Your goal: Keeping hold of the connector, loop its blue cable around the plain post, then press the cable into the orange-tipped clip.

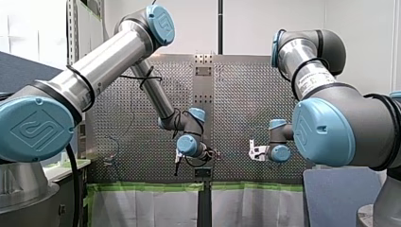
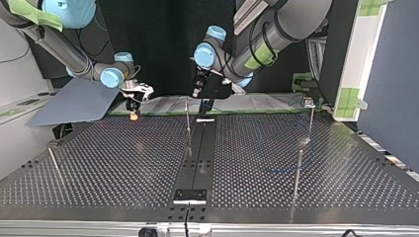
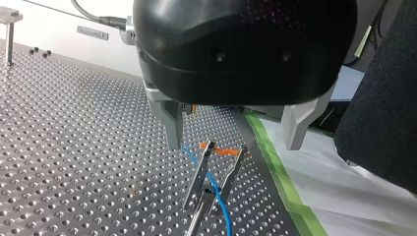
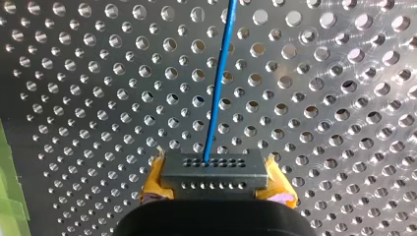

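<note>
Two grippers are accounted for, and the coming move turns on the left one. My right gripper (image 4: pixel 216 183) is pinching the grey connector (image 4: pixel 215 169) by its ends between yellow pads (image 4: pixel 156 179). The blue cable (image 4: pixel 216 88) leaves the connector's face and runs straight away from it, low over the perforated table (image 4: pixel 344 98). My left gripper (image 3: pixel 233 142) is spread wide and holds nothing. Its metal fingers (image 3: pixel 173 125) hang above the orange-tipped clip (image 3: pixel 212 177), which stands near the green tape (image 3: pixel 282 187) along the table's edge. In the left wrist view the cable passes under one finger and appears to lie between the clip's two prongs; how deep it sits cannot be read. The cable's long axis runs roughly across the line joining the two fingers, and the clip sits below the jaws, nearer one finger than the other. Assessment: my left arm is plainly the nearer to the clip, while my right stands well apart with the connector, so pressing the cable home would fall to the left, coming straight down over the prong gap. Whether the loop around the plain post has been made cannot be confirmed: the top view shows several thin posts, but the cable cannot be traced among them.
</note>
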Tool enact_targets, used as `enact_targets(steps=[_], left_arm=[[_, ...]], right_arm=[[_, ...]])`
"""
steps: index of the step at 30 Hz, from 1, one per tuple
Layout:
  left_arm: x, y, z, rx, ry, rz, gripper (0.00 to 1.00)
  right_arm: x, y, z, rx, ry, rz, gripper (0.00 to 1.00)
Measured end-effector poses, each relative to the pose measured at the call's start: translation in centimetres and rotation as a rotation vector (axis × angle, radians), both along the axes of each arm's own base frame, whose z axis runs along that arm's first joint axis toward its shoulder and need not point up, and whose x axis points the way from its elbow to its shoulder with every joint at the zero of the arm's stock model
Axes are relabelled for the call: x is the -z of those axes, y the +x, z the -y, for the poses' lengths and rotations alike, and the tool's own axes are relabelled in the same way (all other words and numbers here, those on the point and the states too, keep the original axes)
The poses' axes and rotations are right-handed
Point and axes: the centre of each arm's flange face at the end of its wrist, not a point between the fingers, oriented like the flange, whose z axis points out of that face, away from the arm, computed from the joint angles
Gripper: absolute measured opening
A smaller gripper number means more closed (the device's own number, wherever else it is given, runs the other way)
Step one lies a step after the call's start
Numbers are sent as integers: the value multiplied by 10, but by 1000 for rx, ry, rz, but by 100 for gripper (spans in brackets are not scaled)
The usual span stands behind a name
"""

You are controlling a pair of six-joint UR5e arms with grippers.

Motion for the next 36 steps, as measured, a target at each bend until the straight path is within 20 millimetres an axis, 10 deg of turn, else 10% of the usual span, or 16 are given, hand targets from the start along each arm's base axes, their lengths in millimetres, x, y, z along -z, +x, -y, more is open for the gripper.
enact_targets(steps=[36], left_arm=[[9,-16,-9,-23,0,-34,100]], right_arm=[[1,4,-2,-6,2,0,0]])
